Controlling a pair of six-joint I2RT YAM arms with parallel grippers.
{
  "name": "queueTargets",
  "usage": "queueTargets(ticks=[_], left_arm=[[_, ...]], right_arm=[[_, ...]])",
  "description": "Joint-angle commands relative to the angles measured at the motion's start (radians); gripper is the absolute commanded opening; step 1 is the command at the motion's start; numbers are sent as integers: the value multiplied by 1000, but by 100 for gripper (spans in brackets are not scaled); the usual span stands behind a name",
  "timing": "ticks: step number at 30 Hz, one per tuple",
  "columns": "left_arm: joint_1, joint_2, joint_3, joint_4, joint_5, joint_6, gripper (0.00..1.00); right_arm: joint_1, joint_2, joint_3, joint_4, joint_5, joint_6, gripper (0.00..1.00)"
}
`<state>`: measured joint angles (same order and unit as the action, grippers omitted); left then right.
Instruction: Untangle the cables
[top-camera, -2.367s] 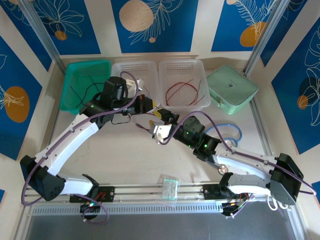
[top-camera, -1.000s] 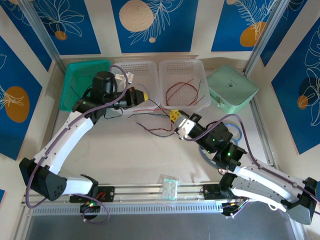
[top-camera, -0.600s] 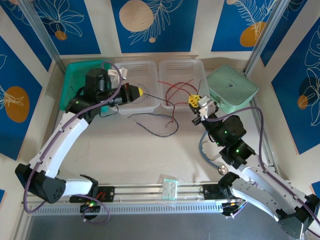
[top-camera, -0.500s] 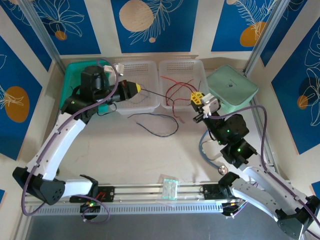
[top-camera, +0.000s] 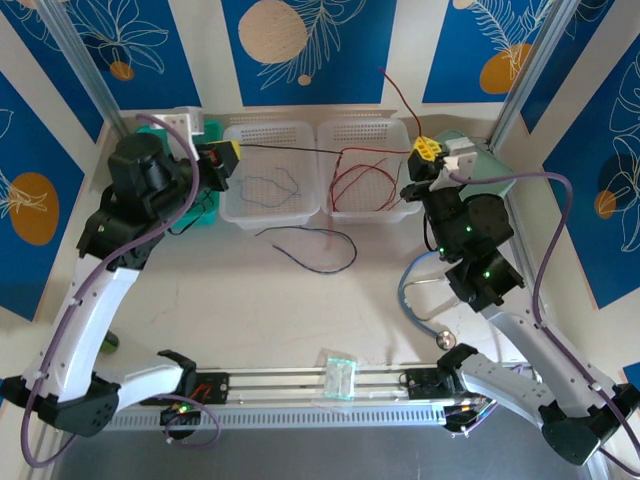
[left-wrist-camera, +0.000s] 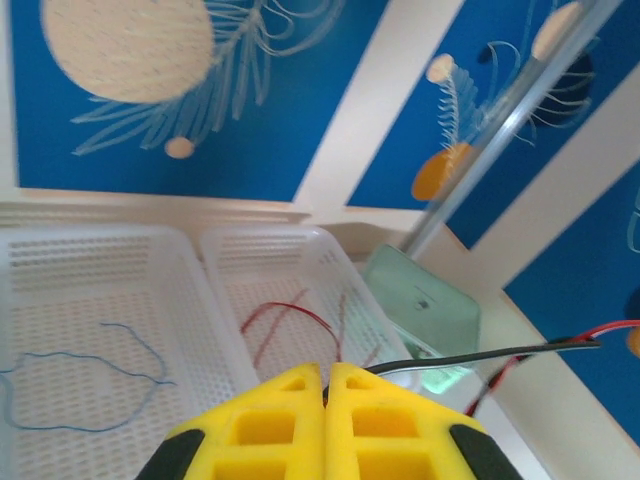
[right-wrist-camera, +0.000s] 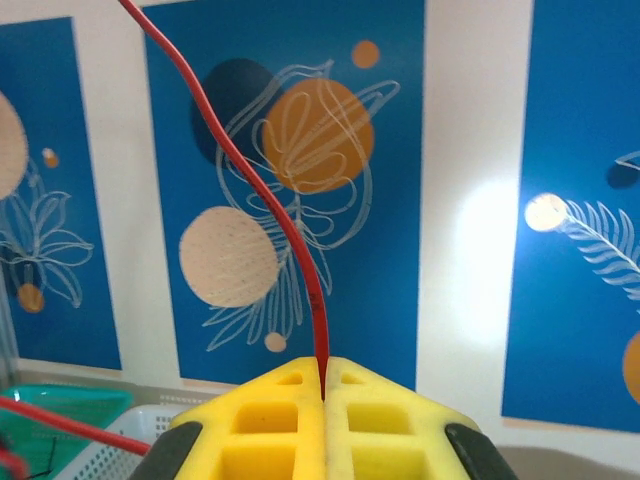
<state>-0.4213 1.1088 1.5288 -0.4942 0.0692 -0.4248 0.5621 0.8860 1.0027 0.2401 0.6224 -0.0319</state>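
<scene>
My left gripper (top-camera: 233, 151) hangs over the left white basket, its yellow jaws shut on a black cable (top-camera: 320, 150). That cable runs taut across the left basket toward my right gripper (top-camera: 423, 150), meeting a red cable at the right basket's edge. In the left wrist view the gripper (left-wrist-camera: 325, 375) pinches the black cable (left-wrist-camera: 500, 352). My right gripper (right-wrist-camera: 323, 372) is shut on a red cable (right-wrist-camera: 262, 190) that rises up and to the left, the same red cable (top-camera: 398, 98) seen from above. More red cables (top-camera: 362, 181) lie in the right basket, a blue cable (top-camera: 268, 185) in the left one, and a dark cable (top-camera: 312, 245) on the table.
Two white baskets (top-camera: 318, 135) stand side by side at the back, with a green basket (top-camera: 205, 215) left of them and a mint box (top-camera: 485, 155) at the right. A light-blue stethoscope tube (top-camera: 408, 292) with a metal disc (top-camera: 445, 340) lies near the right arm. A small clear box (top-camera: 340, 375) sits at the front rail.
Both grippers have risen and pulled apart, the left going left and the right going right and back. The black cable and a red cable are now stretched taut together between them, and the red cable has lifted up.
</scene>
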Motion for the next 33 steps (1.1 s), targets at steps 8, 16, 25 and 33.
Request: queueTargets(ticks=[8, 16, 25, 33], left_arm=[[10, -137, -125, 137, -360, 178, 0], [10, -219, -229, 318, -568, 281, 0], [10, -315, -355, 523, -786, 305, 0], [9, -389, -399, 574, -841, 219, 0]], right_arm=[[-95, -3, 93, -174, 329, 175, 0], [-181, -35, 104, -258, 386, 245, 0], [-283, -58, 123, -389, 447, 358, 0], [-331, -54, 151, -535, 507, 476, 0]])
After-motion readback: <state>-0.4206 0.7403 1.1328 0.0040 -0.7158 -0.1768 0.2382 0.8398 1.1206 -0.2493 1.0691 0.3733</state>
